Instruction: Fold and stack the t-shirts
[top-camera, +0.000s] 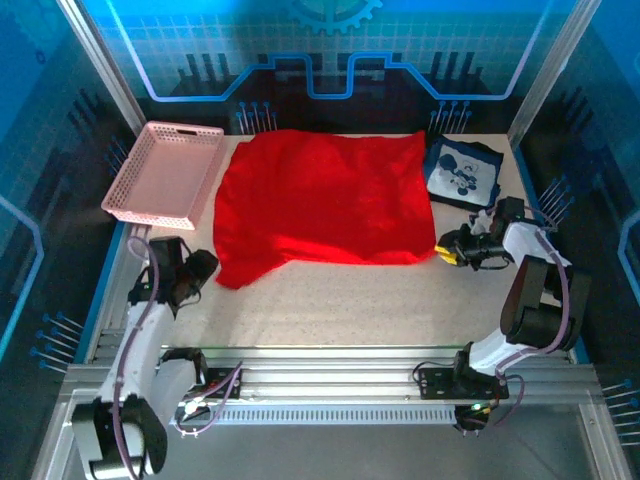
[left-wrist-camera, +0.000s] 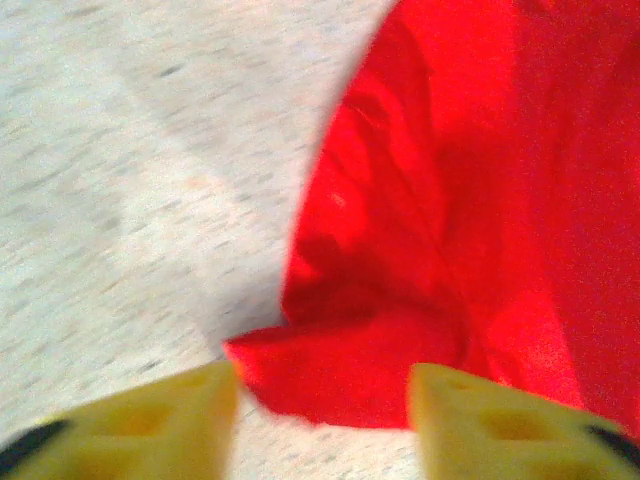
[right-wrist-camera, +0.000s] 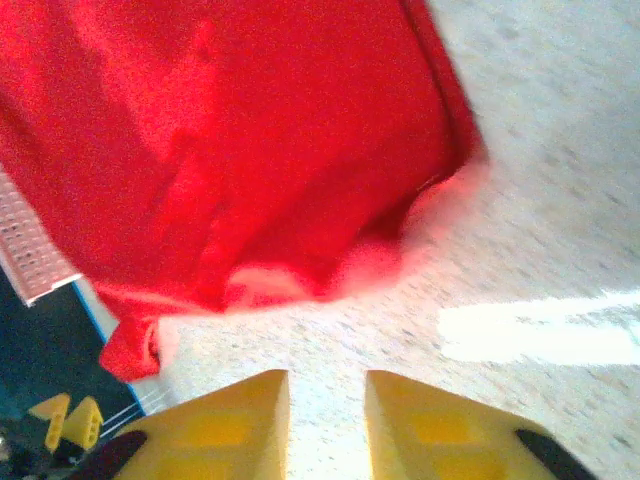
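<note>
The left gripper (top-camera: 203, 268) is held low over the table (top-camera: 350, 305) at the near left corner of the red t-shirt (top-camera: 320, 195). In the left wrist view its yellow fingers (left-wrist-camera: 160, 420) are seen spread wide apart, with nothing gripped; the shirt's near left corner (left-wrist-camera: 340, 375) lies on the table just beyond the gap. The right gripper (top-camera: 447, 250) is placed just beside the near right corner of the same shirt. In the right wrist view its fingers (right-wrist-camera: 230, 425) are parted by a narrow gap through which bare table is seen, and no cloth is clasped; the shirt's edge (right-wrist-camera: 300, 270) lies a little beyond the tips.

The red t-shirt is spread out flat across the middle of the table, with a rumpled flap trailing towards the near left. The navy t-shirt (top-camera: 462, 172) is laid folded at the far right, its white-and-black graphic facing up, just beside the red one. A pink basket (top-camera: 165, 172) is set at the far left, near the red shirt's left edge.
</note>
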